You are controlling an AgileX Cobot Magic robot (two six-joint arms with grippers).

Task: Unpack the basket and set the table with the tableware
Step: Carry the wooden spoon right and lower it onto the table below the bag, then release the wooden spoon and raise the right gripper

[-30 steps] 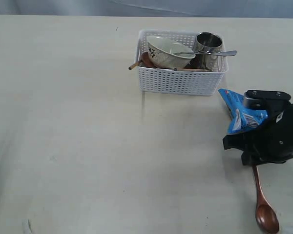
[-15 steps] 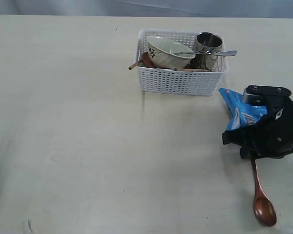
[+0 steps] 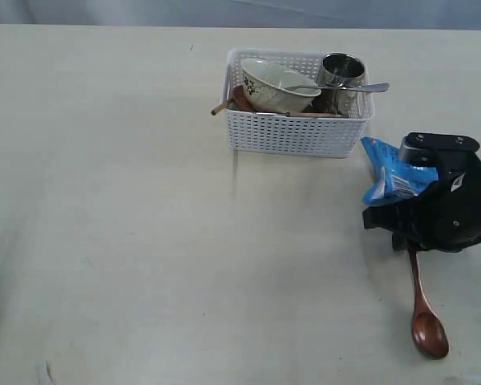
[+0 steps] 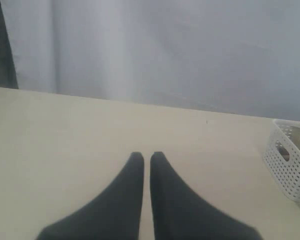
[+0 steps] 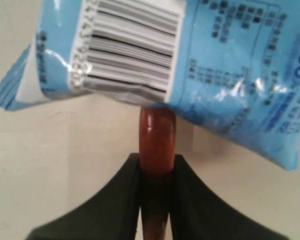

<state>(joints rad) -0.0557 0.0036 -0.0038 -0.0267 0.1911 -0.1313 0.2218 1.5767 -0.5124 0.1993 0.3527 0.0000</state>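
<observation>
Right gripper (image 5: 156,164) is pinching the handle of the glossy red-brown wooden spoon (image 3: 423,313) over the pale cream table (image 3: 128,241). The spoon's long axis runs far-to-near: bowl end toward the near edge, handle tip against the crinkly blue snack bag (image 3: 387,175). Left gripper (image 4: 146,162) has its jaws pressed together, holding nothing.

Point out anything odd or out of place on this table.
The blue snack bag beside the basket is not tableware. The spoon, clamped in the right gripper, has its handle tip right at the bag's edge, seemingly pressing into it.
</observation>
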